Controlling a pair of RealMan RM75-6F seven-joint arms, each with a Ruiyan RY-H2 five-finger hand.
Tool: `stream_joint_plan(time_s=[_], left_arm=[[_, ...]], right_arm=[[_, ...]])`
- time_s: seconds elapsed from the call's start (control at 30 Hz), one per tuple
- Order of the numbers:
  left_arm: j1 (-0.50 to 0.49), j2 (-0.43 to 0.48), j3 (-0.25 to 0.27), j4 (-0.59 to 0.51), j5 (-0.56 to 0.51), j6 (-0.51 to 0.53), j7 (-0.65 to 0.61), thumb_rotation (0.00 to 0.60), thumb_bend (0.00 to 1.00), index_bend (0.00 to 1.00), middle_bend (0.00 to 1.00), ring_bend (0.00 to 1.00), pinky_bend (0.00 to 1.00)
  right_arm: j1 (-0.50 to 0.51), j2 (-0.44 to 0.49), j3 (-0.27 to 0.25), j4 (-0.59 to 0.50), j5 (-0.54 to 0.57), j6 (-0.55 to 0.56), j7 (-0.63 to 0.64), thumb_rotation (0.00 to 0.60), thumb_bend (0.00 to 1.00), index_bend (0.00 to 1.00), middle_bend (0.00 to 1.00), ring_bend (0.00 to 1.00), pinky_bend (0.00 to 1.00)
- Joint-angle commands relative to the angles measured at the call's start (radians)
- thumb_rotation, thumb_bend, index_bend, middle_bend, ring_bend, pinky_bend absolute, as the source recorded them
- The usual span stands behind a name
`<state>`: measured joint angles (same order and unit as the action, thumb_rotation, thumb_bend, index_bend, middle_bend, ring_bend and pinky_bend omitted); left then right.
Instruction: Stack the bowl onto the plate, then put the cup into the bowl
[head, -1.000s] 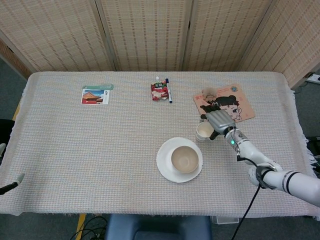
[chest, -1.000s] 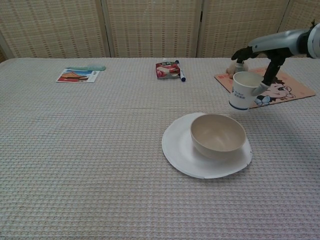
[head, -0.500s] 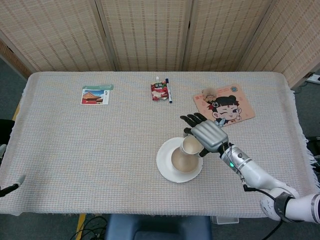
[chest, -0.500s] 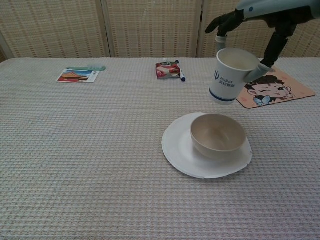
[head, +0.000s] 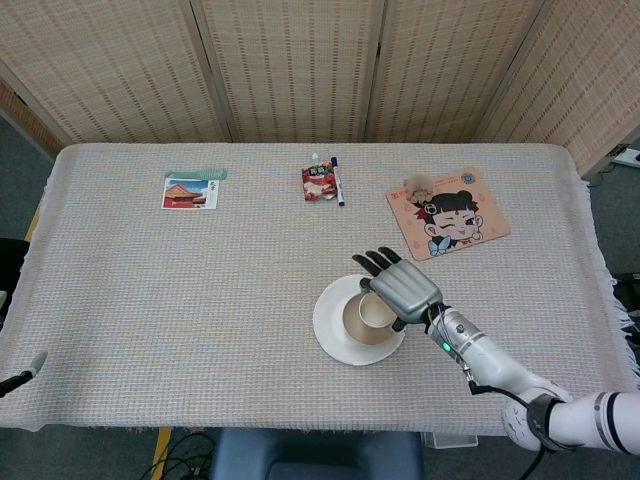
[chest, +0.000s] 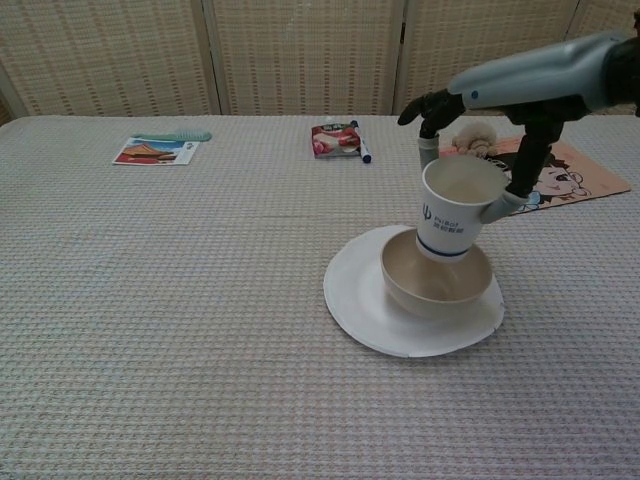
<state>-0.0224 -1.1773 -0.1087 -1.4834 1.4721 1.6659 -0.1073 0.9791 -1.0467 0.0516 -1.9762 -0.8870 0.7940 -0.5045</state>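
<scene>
A: What has moved since a second ago?

B: The right hand (chest: 478, 150) has carried the cup (chest: 453, 209) from beside the cartoon mat over to the bowl (chest: 435, 284) and brought it higher. The cup's base is now held above the bowl, tilted slightly.

A: Is the hand still holding it?

B: Yes. It grips the cup from above, one finger down the far side and another pressed against the near side by the rim. In the head view most of the cup's opening shows beside the hand, with dark fingers reaching past it.

A: Where is the bowl?

B: Already on the plate (chest: 369, 305), toward its right side.

A: Describe the objects.

B: The cup is white and tapered, with a dark blue logo and a blue band near its base. The bowl is beige, smooth and rounded. The plate is white, round and shallow. The table (chest: 180, 300) has a woven, waffle-textured cloth.

A: And the left hand?

B: Only the head view shows it, at the far left edge of the table.
</scene>
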Motion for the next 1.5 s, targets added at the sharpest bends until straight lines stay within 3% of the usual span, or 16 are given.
stream_joint_plan(time_s=[0.03, 0.4, 0.77, 1.17, 1.37, 1.5], left_arm=[[0.001, 0.001, -0.001, 0.0, -0.001, -0.002, -0.001, 0.6, 0.22, 0.0, 0.12, 0.0, 0.15], [0.01, 0.009, -0.01, 0.005, -0.008, 0.002, -0.026, 0.6, 0.22, 0.01, 0.12, 0.0, 0.15], [0.015, 0.012, -0.012, 0.006, -0.008, 0.002, -0.035, 0.6, 0.22, 0.01, 0.12, 0.0, 0.15], [0.015, 0.008, -0.016, 0.013, -0.005, 0.001, -0.037, 0.6, 0.22, 0.01, 0.12, 0.0, 0.15], [0.012, 0.006, -0.017, 0.017, -0.001, -0.001, -0.028, 0.6, 0.22, 0.01, 0.12, 0.0, 0.15], [0.011, 0.006, -0.013, 0.011, 0.005, -0.004, -0.014, 0.6, 0.22, 0.01, 0.12, 0.0, 0.15]], right_arm=[[0.013, -0.043, -0.012, 0.043, 0.022, -0.013, -0.006, 0.6, 0.16, 0.39, 0.0, 0.0, 0.0], [0.04, -0.169, -0.027, 0.182, 0.048, -0.074, 0.033, 0.6, 0.16, 0.39, 0.0, 0.0, 0.0], [0.07, -0.225, -0.049, 0.255, 0.095, -0.099, 0.025, 0.6, 0.16, 0.38, 0.0, 0.0, 0.0], [0.109, -0.175, -0.077, 0.223, 0.142, -0.128, 0.021, 0.6, 0.15, 0.08, 0.0, 0.0, 0.0], [0.087, -0.076, -0.068, 0.135, 0.093, -0.075, 0.047, 0.6, 0.14, 0.01, 0.0, 0.0, 0.0], [0.021, 0.021, -0.061, 0.054, 0.006, -0.003, 0.106, 0.6, 0.13, 0.01, 0.0, 0.0, 0.0]])
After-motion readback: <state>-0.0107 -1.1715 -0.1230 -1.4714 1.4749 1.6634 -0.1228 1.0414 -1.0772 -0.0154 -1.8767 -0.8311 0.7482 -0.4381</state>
